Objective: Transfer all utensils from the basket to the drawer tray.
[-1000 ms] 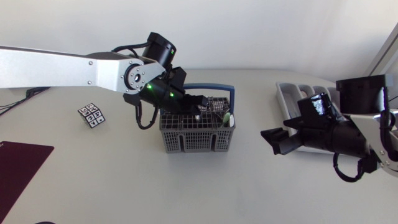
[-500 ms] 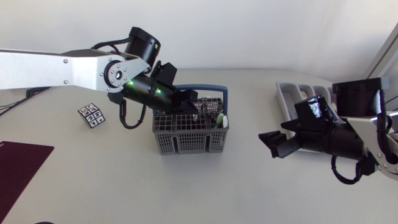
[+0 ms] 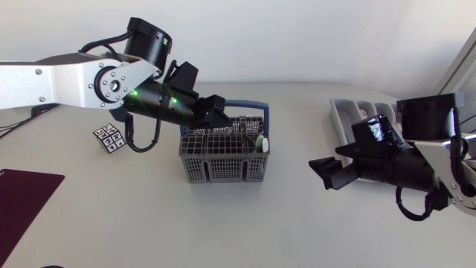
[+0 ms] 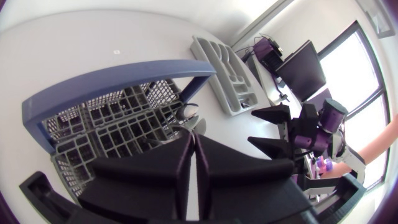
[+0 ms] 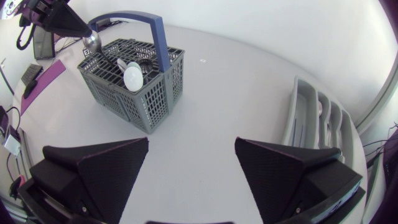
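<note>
Fingers of the left gripper [image 4: 194, 138] pinch a thin metal utensil [image 5: 92, 41] at the basket's [image 3: 223, 160] far-left corner. It looks stiff, light and probably slick, and is best held across its flat handle. The basket is grey plastic lattice with a blue hoop handle [image 5: 155, 37], mid-tabletop, with a white utensil [image 5: 132, 78] inside. The right gripper [image 5: 193, 168] hangs spread beside the grey moulded tray [image 3: 341, 119] at the tabletop's right edge.

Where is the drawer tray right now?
In the head view the drawer tray sits at the table's far right, just behind the right tool and well right of the basket.
</note>
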You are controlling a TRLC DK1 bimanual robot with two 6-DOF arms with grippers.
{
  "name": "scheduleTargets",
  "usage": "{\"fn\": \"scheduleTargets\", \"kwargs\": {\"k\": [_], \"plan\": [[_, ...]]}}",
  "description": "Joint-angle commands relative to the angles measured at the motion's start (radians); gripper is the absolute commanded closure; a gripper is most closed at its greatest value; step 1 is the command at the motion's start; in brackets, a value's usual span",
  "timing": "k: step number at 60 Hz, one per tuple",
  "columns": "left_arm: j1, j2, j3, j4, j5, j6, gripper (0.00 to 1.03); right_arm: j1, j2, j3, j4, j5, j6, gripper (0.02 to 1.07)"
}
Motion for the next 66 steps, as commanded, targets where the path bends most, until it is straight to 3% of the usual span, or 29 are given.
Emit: {"fn": "scheduleTargets", "kwargs": {"k": [1, 16, 35, 45, 57, 66], "plan": [[0.007, -0.051, -0.033, 0.033, 0.01, -0.019, 0.99, 0.007, 0.0, -0.021, 0.003, 0.003, -0.017, 0.07], [-0.006, -0.159, -0.076, 0.088, 0.007, -0.018, 0.99, 0.021, -0.022, -0.027, 0.004, 0.0, -0.026, 0.07], [-0.026, -0.203, -0.062, 0.071, 0.008, -0.018, 0.99, 0.025, -0.054, -0.014, -0.036, -0.014, -0.04, 0.07], [-0.03, -0.199, 0.012, -0.032, 0.119, -0.016, 0.99, 0.028, -0.1, 0.031, -0.102, -0.097, -0.084, 0.07], [-0.076, -0.179, 0.068, -0.148, 0.238, 0.03, 0.99, 0.068, -0.126, 0.054, -0.092, -0.215, -0.135, 0.07], [-0.138, -0.172, 0.088, -0.243, 0.295, 0.103, 0.99, 0.189, -0.163, 0.063, -0.097, -0.226, -0.167, 0.07]]}}
